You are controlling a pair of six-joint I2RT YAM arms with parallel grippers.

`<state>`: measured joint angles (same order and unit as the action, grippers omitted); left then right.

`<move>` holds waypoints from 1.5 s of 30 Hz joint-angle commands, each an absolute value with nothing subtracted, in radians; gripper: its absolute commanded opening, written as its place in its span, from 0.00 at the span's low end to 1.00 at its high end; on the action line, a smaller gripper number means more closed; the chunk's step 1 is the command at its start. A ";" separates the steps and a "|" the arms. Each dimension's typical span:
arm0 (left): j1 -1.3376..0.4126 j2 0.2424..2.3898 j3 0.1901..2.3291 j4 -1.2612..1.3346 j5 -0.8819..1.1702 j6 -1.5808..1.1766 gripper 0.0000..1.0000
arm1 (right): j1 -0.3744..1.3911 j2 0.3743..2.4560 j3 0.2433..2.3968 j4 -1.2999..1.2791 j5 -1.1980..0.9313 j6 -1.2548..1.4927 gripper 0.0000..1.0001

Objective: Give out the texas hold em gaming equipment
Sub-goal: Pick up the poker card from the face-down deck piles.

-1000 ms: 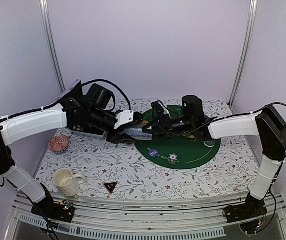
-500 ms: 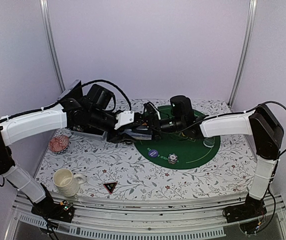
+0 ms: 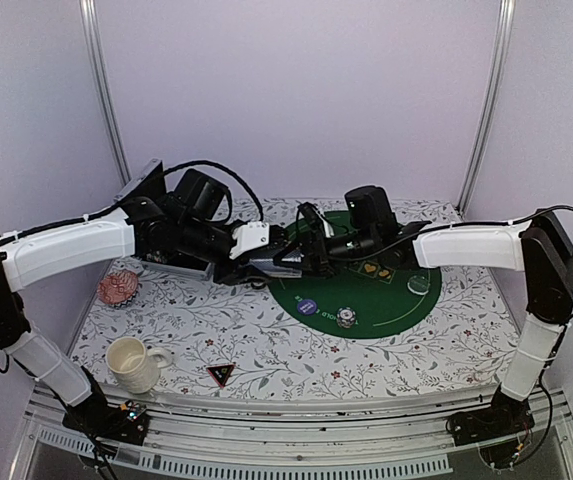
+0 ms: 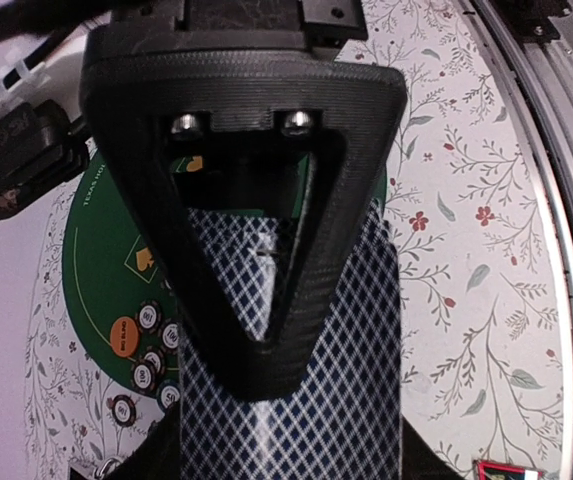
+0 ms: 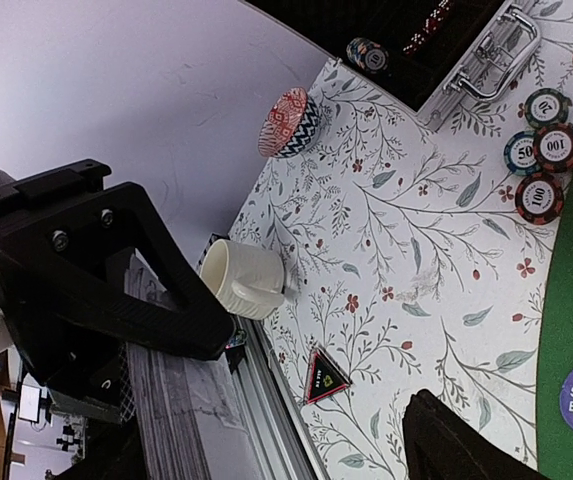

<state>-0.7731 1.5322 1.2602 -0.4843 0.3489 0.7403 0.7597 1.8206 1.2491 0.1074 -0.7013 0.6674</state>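
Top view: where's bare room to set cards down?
Free: cloth between mug, triangle marker and green mat; mat's near-right, between chip stack and pale disc. Crowded: mat's far-left edge, where left gripper and right gripper meet at the deck.

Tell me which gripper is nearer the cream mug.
Left. The left gripper, holding cards, is behind and right of the mug; the right gripper is just beyond it, further right.

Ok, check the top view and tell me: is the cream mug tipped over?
No, the cream mug stands upright on the table, its open mouth facing up.
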 commanded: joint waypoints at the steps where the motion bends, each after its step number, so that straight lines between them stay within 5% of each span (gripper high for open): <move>1: -0.785 1.516 1.249 -0.452 0.366 0.738 0.45 | 0.742 1.790 1.253 0.002 -0.652 0.609 0.76; 19: -0.785 1.502 1.202 -0.409 0.339 0.725 0.45 | 0.739 1.739 1.310 -0.109 -0.647 0.543 0.45; 33: -0.784 1.485 1.173 -0.363 0.334 0.704 0.44 | 0.734 1.713 1.341 -0.139 -0.646 0.525 0.52; 45: -0.782 1.486 1.156 -0.332 0.311 0.668 0.45 | 0.722 1.699 1.330 -0.143 -0.662 0.558 0.20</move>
